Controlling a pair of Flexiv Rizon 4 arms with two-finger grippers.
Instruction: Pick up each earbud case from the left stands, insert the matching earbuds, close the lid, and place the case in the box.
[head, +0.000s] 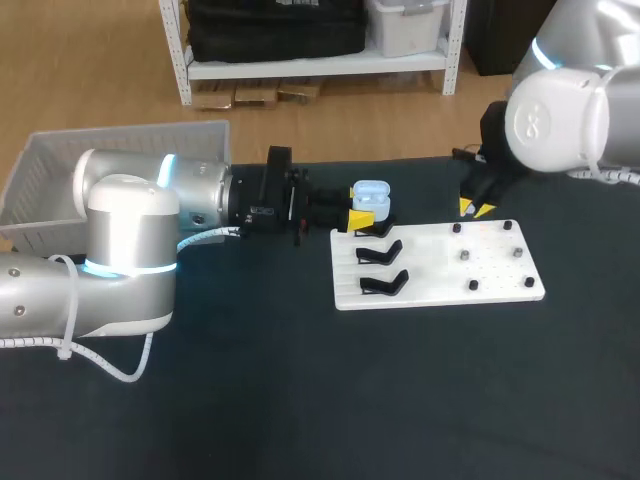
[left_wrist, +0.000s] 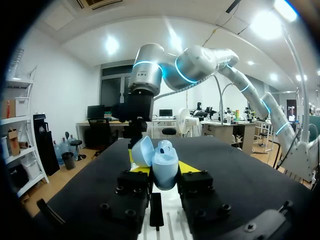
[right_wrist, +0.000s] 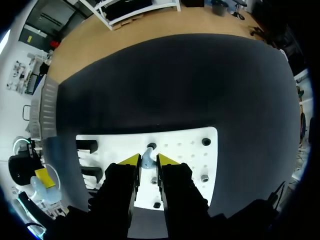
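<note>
Tabletop (head: 300, 400): case (left_wrist: 165, 161) clamped in left claw (left_wrist: 166, 170).

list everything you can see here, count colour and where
earbud case: 1, light blue, lid open, held in the left gripper above the board's stand side
earbud: 1, pale blue, held in the right gripper just above the board
stands: 3, black, on the board's left half
pegs: 6, dark, on the board's right half
board: 1, white, mid table
box: 1, white, past the table's far left edge
table: 1, black top
left gripper: 1, yellow tips, shut on the case
right gripper: 1, yellow tips, over the board's far edge near the middle
</note>
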